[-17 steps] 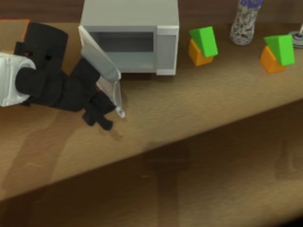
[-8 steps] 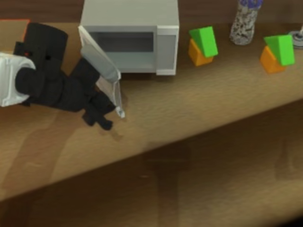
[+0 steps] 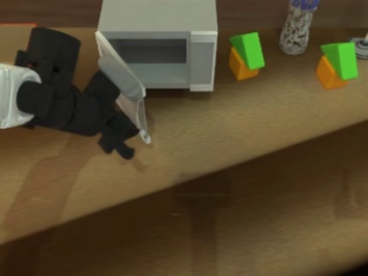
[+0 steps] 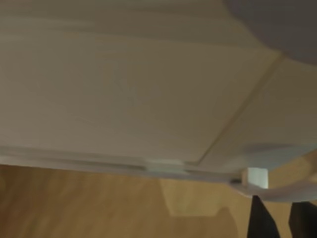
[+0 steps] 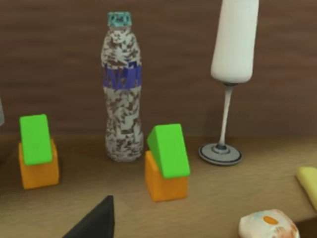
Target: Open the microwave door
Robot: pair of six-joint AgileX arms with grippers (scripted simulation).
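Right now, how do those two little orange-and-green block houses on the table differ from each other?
The left block house stands close beside the microwave; the right block house stands near the table's right edge, past the bottle. The left block house's green roof tilts toward the top view's right, the right block house's leans rightward too. Both share an orange base under a slanted green top.

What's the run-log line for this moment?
left gripper at door's free edge | microwave door swung wide open | microwave cavity exposed | right arm out of top view

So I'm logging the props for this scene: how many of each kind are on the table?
Microwave: 1
Orange-and-green blocks: 2
Bottle: 1
Wine glass: 1
Yellow item at the right wrist view's edge, kind unclear: 1
White-and-orange item, kind unclear: 1
Total: 7
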